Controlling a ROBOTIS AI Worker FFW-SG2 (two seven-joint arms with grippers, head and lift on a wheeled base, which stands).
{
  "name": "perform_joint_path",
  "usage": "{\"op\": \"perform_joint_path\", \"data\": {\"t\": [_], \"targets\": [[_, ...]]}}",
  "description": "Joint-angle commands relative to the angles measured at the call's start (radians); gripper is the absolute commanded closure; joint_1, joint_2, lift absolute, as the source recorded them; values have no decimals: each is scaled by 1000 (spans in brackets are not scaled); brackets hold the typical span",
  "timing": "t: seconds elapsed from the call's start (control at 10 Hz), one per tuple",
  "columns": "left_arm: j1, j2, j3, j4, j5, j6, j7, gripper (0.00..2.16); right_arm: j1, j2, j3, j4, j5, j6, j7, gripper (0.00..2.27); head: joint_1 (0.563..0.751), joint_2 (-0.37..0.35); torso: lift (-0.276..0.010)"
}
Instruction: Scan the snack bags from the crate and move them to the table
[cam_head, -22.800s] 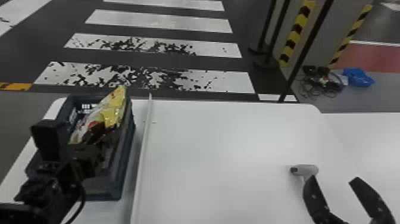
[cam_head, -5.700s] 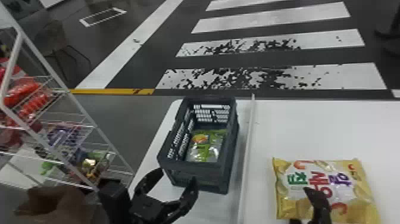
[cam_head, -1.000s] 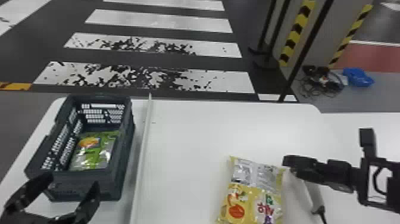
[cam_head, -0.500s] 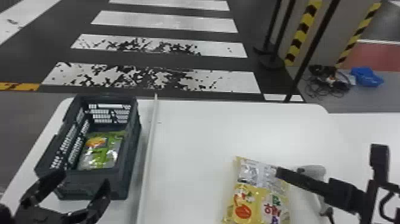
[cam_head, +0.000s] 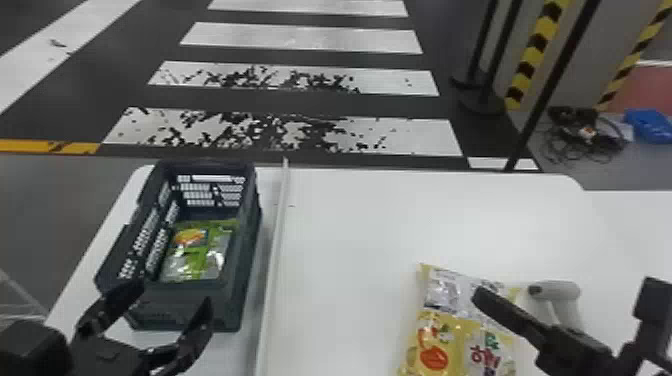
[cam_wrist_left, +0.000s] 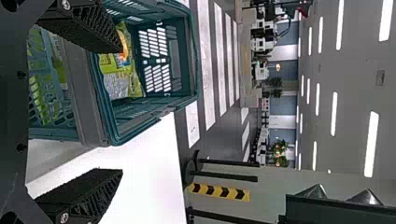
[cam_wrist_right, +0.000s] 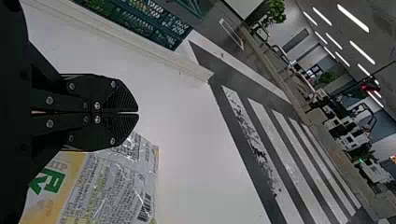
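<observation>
The right hand (cam_head: 480, 296) has its fingers together, empty, at the yellow snack bag (cam_head: 440, 345), which lies on the white surface (cam_head: 350, 240); whether they touch, I cannot tell. Just beyond that bag's right edge is a grey scanner (cam_head: 555, 290). The left hand (cam_head: 173, 294) is wide and empty at the near end of the dark crate (cam_head: 232, 305), where a green snack bag (cam_head: 200, 255) lies.

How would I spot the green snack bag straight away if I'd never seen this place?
Find the white table, then the dark, open-topped crate on the robot's left side of it. Look down inside for a shiny green and silvery bag with an orange picture near one corner. The other bag is mostly yellow and lies outside the crate.
</observation>
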Motion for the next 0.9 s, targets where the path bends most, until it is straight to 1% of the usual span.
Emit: {"op": "perform_joint_path", "data": {"t": [0.0, 0.1, 0.2, 0.3, 0.4, 0.5, 0.6, 0.8], "targets": [[-6, 1, -1, -3, 13, -7, 0, 83, 57, 20, 53, -4, 54, -108, -2, 2246, 695, -1, -95], [-12, 4, -1, -8, 21, -10, 1, 83, 96, 21, 106, -4, 98, -194, -4, 2246, 695, 11, -95], [-19, 4, -5, -9, 24, -10, 3, 83, 126, 26, 159, 3, 156, -299, -25, 2246, 695, 19, -95], [-27, 2, -6, -11, 27, -13, 5, 83, 159, 26, 224, 26, 218, -449, -61, 2246, 695, 35, -95], [-32, -2, -6, -11, 30, -16, 3, 83, 185, 27, 267, 49, 225, -566, -84, 2246, 695, 45, -95], [-32, -5, -9, -11, 30, -13, 3, 83, 202, 27, 328, 90, 287, -750, -128, 2246, 695, 59, -95], [-32, -7, -11, -9, 30, -16, 5, 83, 206, 27, 377, 138, 357, -900, -182, 2246, 695, 64, -95], [-32, -8, -11, -9, 30, -22, 5, 83, 226, 26, 452, 262, 416, -1201, -275, 2246, 695, 79, -95]]}}
